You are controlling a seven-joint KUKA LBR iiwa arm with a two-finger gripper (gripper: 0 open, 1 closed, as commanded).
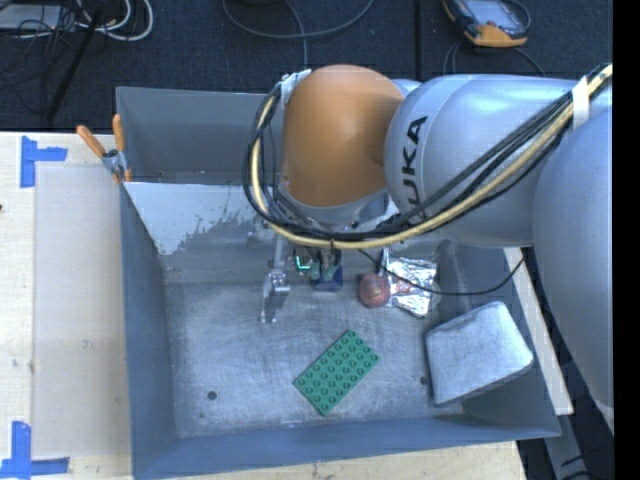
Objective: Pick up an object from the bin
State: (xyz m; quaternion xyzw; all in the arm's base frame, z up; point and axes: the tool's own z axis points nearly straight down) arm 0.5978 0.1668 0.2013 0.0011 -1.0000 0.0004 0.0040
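Orange wrist cover (335, 133) hides most of the gripper (273, 298), so whether it is released or clenched cannot be told. A reddish ball (374, 288) lies to its right, against crumpled foil (413, 283). A flat green studded plate (337, 370) lies apart, nearer the front wall. Better to centre squarely over one thing before closing.

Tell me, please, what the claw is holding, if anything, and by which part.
It cannot be told. The claw is half hidden under the arm; the green studded plate lies apart from it on the bin floor.
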